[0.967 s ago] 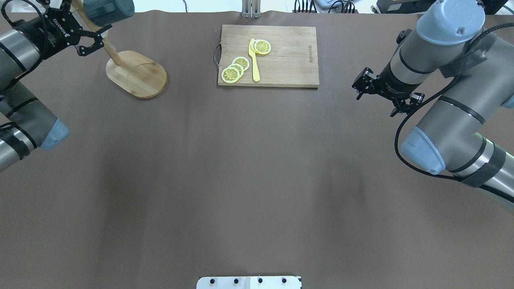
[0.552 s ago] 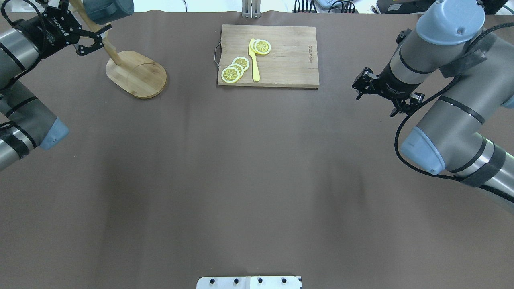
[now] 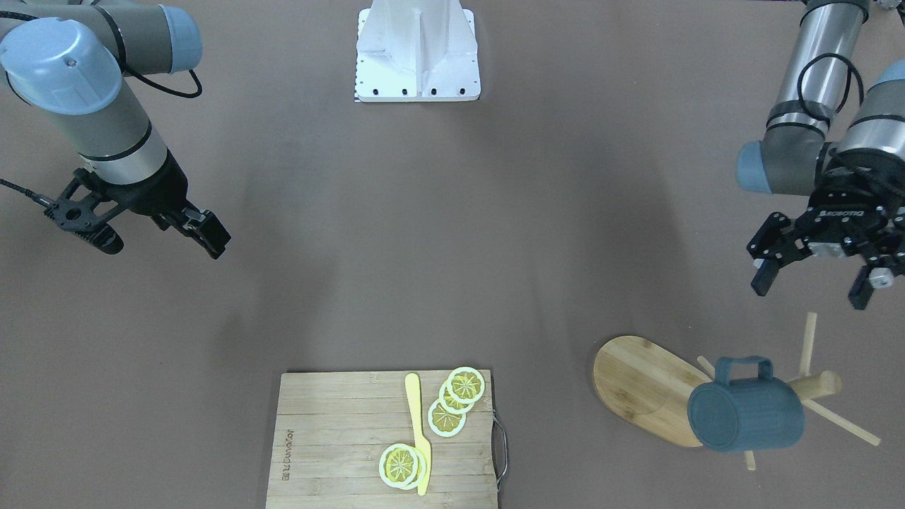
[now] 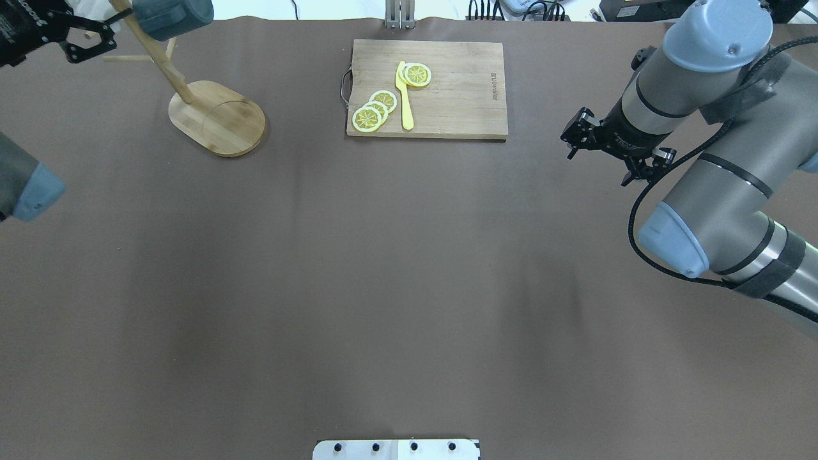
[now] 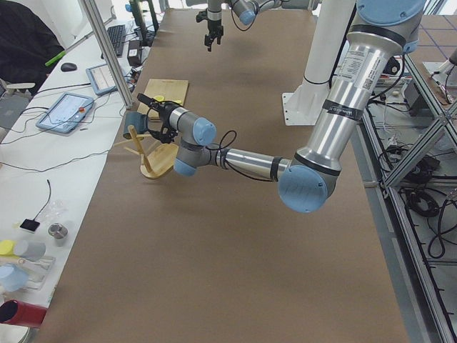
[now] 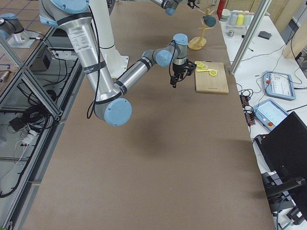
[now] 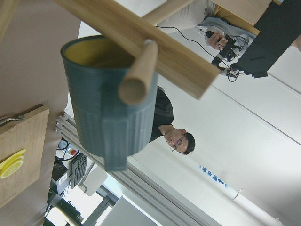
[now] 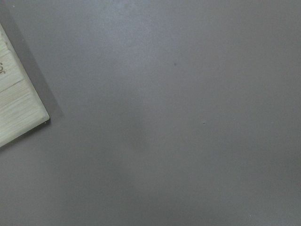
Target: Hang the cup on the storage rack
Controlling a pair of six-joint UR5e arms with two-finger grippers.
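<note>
One step seems left: the cup point(image 3: 746, 413) is seen hung on the storage rack point(image 3: 640, 385) at the lower right of the front-facing view, slate-blue, ribbed and tipped sideways; how deeply its handle is seated on the peg cannot quite be told; the left gripper point(image 3: 813, 286), above it in frame, is empty with fingers spread wide, so a retreat clear of the pegs is judged to be called for; the right gripper point(image 3: 162, 244), at the left, is likewise seen with fingers apart.

Even bright overhead light; soft faint shadows on table point(image 4: 409, 287); right wrist view soft, mostly bare table with a corner of the cutting board.
</note>
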